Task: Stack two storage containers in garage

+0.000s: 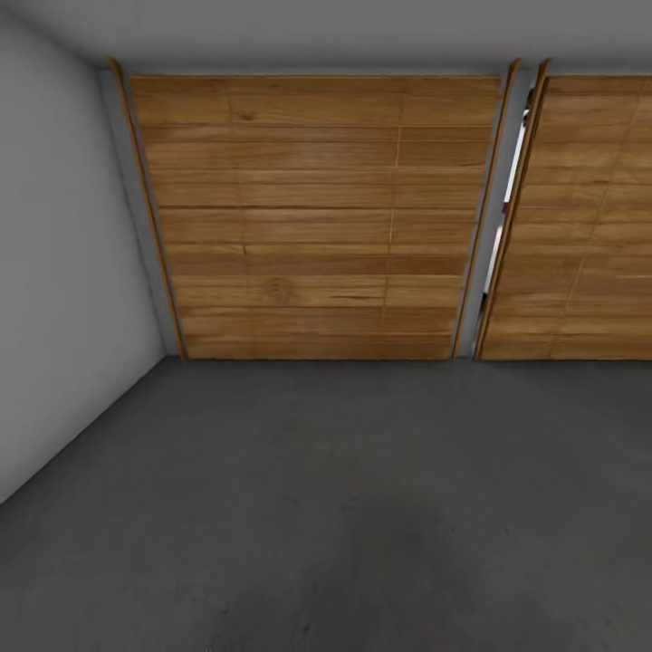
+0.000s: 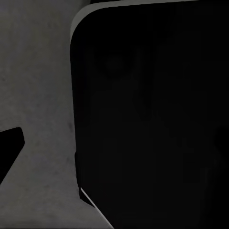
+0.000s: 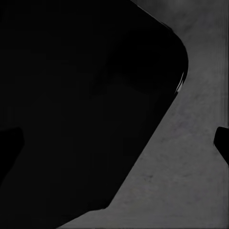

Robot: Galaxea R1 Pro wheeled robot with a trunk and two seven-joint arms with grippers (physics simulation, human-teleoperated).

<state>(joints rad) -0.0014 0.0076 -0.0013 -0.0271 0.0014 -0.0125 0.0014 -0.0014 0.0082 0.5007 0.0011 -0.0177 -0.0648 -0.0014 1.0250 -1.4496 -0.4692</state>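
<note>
Ahead of us: the garage, seen from the head view; two wide honey-coloured plank doors fill the far side, the left door (image 1: 308, 217) whole and the right door (image 1: 580, 226) cut by the picture's edge
Between the doors: a narrow pale grey post (image 1: 498, 217) with a thin bright strip beside it; we cannot tell what the strip is
To our left: a plain pale grey wall (image 1: 63, 272) meeting the left door at the corner
Underfoot: the floor (image 1: 344, 507), dark grey mottled concrete, running from the doors toward us
Storage containers: we see neither bin in any of our three views; so their place, their heading and the lie of their long axis are things we cannot tell
Left wrist view: a large black rounded body (image 2: 152, 119) covers most of the picture, with grey concrete beside it; a dark finger tip (image 2: 9, 148) juts in at one edge
Right wrist view: another black rounded body (image 3: 81, 105) over the same grey concrete; a dark finger tip (image 3: 222, 143) at one edge and a dim one (image 3: 9, 143) at the other
Views compared: the head view gives us the doors and wall; the wrist views give us only close floor and dark bodywork
Left gripper: whether its jaws are apart or together, we cannot tell
Right gripper: tips at opposite edges, well apart, nothing between them; we read it as spread wide
</note>
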